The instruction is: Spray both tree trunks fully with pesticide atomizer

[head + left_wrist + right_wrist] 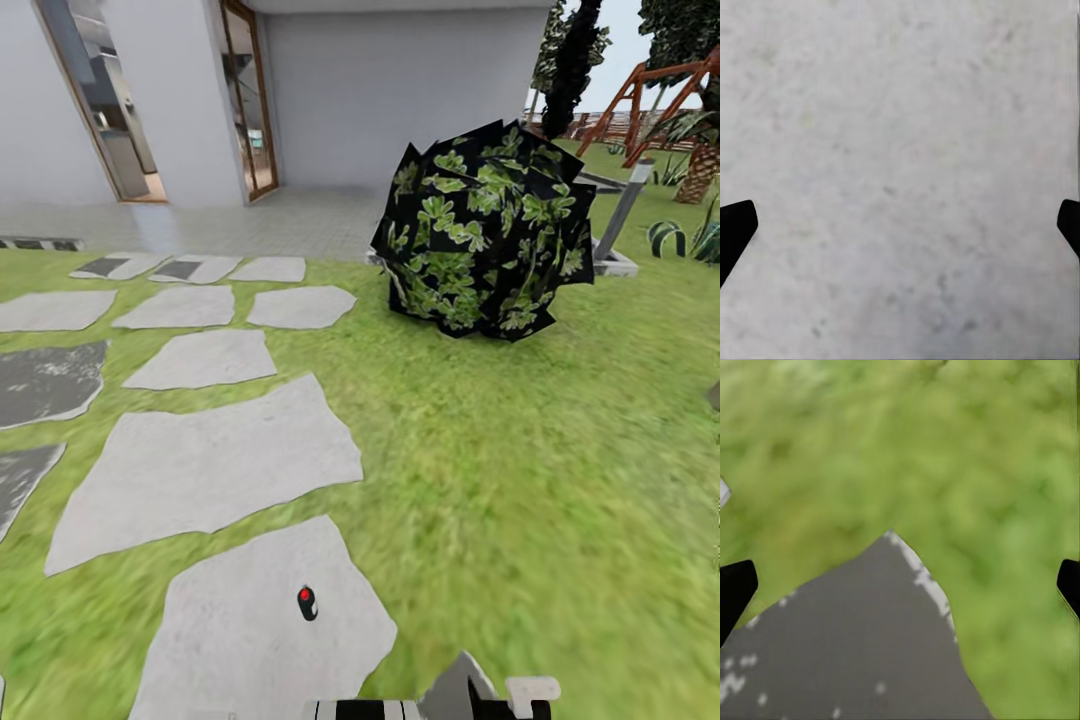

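Observation:
The pesticide atomizer (307, 602), a tiny dark bottle with a red spot, lies on a pale grey paving stone (250, 640) of the floor, close in front of me. In the left wrist view my left gripper (900, 232) is open, its black fingertips (735, 229) at the picture's edges over bare pale stone. The right gripper (900, 592) is open too, above blurry grass (967, 457) and the corner of a dark grey stone (855, 645). Dark jagged tree foliage (680, 30) rises far back on the right.
A round dark bush (485, 230) stands on the lawn ahead to the right, with a grey post (625, 205) behind it. Stepping stones (200, 460) run left toward the white house (390, 90) and its door (250, 100). A red wooden frame (650, 100) stands far right.

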Controlling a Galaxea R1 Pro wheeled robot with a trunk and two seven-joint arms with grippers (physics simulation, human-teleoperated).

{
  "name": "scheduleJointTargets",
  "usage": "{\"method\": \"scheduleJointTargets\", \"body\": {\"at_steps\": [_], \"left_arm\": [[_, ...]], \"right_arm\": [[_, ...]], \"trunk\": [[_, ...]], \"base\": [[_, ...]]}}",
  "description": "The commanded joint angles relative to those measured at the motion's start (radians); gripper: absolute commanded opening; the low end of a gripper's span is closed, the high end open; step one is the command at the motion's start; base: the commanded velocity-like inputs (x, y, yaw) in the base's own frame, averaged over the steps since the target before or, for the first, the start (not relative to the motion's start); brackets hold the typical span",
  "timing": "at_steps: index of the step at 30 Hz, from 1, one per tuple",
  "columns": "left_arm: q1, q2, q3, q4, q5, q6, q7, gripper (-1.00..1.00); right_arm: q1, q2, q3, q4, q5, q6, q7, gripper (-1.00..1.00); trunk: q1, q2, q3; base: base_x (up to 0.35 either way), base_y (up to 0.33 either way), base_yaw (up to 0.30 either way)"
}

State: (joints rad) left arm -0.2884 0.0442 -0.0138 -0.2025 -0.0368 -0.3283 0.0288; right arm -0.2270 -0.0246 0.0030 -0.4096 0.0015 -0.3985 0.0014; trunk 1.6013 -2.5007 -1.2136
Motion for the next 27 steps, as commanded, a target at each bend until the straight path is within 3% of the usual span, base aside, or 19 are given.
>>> {"method": "scheduleJointTargets", "body": {"at_steps": [1, 9, 27], "left_arm": [[0.000, 0.000, 0.000, 0.000, 0.000, 0.000, 0.000, 1.00], [0.000, 0.000, 0.000, 0.000, 0.000, 0.000, 0.000, 1.00], [0.000, 0.000, 0.001, 0.000, 0.000, 0.000, 0.000, 1.00]], "right_arm": [[0.000, 0.000, 0.000, 0.000, 0.000, 0.000, 0.000, 1.00], [0.000, 0.000, 0.000, 0.000, 0.000, 0.001, 0.000, 1.00], [0.000, 0.000, 0.000, 0.000, 0.000, 0.001, 0.000, 1.00]], "trunk": [[0.000, 0.000, 0.000], [0.000, 0.000, 0.000], [0.000, 0.000, 0.000]], "base": [[0.335, 0.134, -0.266], [0.314, 0.120, -0.270], [0.013, 0.003, -0.271]]}}
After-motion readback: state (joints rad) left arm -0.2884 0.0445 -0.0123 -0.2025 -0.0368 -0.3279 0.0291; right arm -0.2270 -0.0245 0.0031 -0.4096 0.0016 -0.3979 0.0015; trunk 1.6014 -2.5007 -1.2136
